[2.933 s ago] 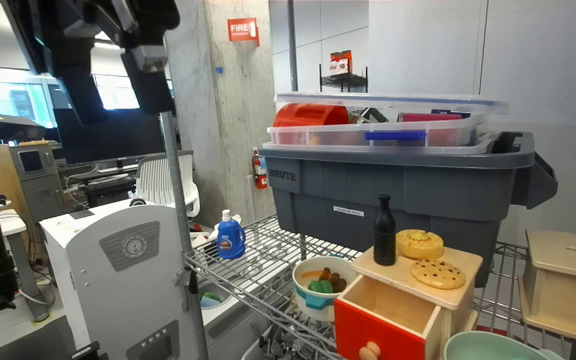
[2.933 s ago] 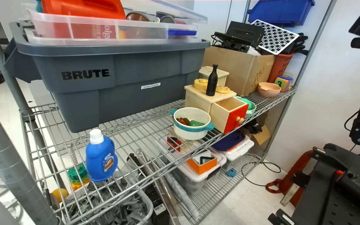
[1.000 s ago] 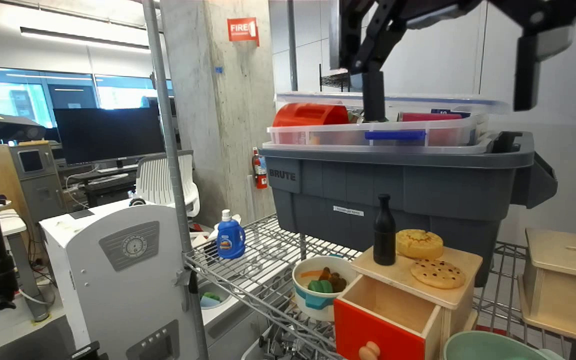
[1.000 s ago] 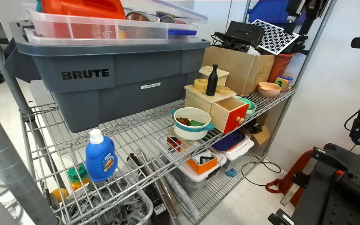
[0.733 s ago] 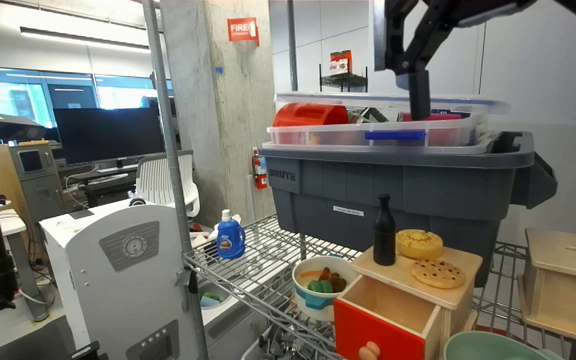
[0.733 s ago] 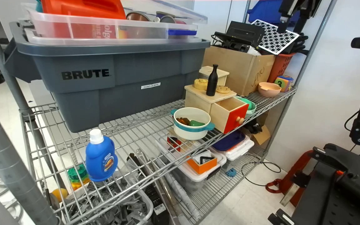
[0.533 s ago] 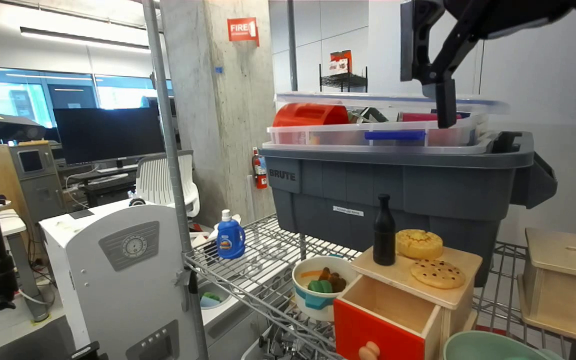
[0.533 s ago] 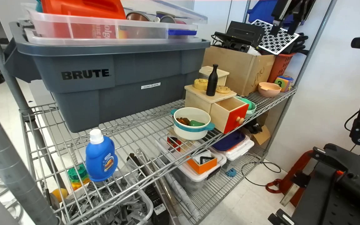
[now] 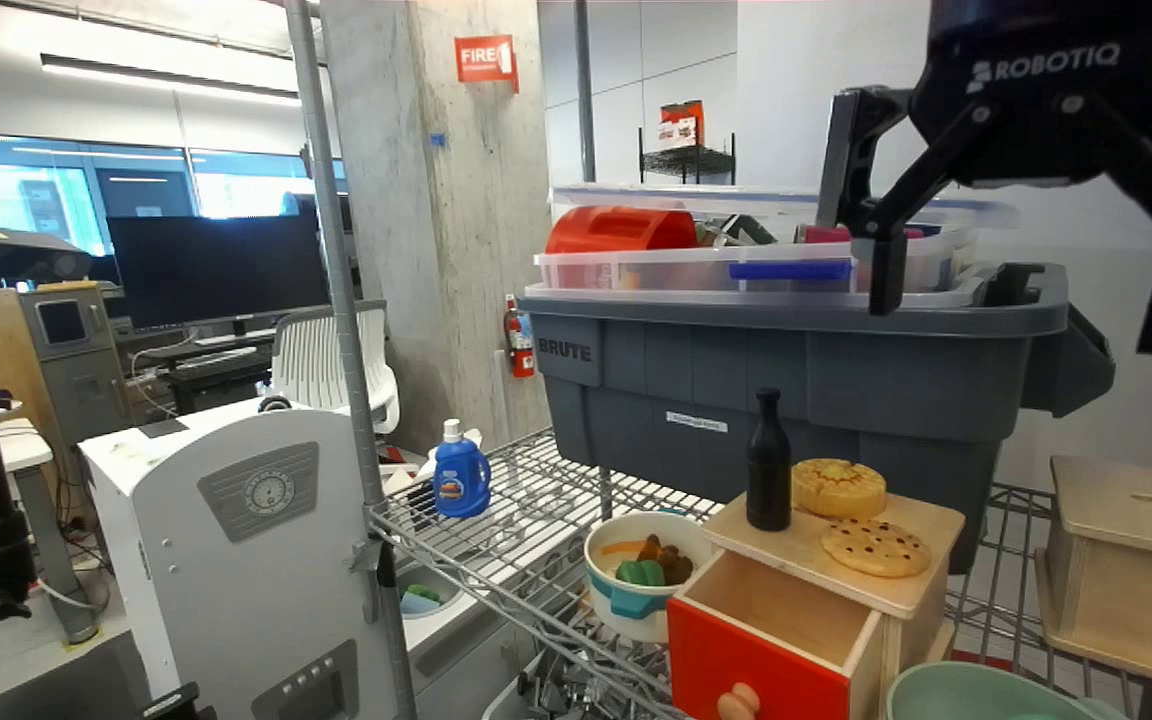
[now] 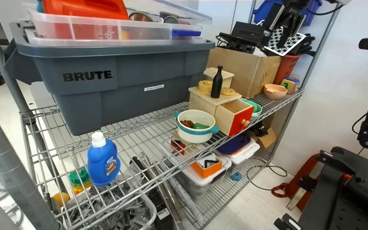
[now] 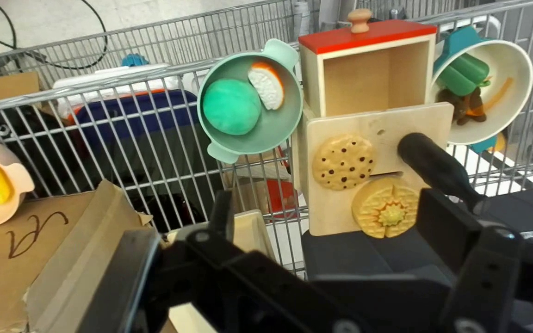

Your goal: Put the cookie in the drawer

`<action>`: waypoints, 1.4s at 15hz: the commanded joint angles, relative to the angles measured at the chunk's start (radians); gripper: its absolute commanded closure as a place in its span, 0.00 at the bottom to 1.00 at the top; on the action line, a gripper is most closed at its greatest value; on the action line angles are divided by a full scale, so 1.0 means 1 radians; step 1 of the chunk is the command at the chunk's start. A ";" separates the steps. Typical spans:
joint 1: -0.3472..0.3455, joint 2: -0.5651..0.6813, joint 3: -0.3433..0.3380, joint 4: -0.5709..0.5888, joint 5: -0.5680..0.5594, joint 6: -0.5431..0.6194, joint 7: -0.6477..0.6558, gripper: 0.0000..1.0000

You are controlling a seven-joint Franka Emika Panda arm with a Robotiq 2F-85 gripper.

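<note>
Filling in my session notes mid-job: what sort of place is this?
Probably a lab or office, I can't tell which: an exterior view shows a monitor, a chair and a FIRE sign.

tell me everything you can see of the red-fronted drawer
The drawer looks wooden, with pale walls, a flat red front and a round pale knob. It is pulled open from the pale wooden box, roughly level, and nothing shows inside. The cream pot stands beside it; whether they touch is unclear.

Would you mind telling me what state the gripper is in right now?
Gripper: open, holding nothing; the cookie lies on top of the wooden box.
</note>
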 commanded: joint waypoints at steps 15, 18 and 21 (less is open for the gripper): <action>-0.013 0.310 0.071 0.279 -0.069 -0.071 0.033 0.00; 0.007 0.329 0.074 0.300 -0.109 -0.086 0.051 0.00; 0.021 0.344 0.075 0.327 -0.138 -0.105 0.070 0.00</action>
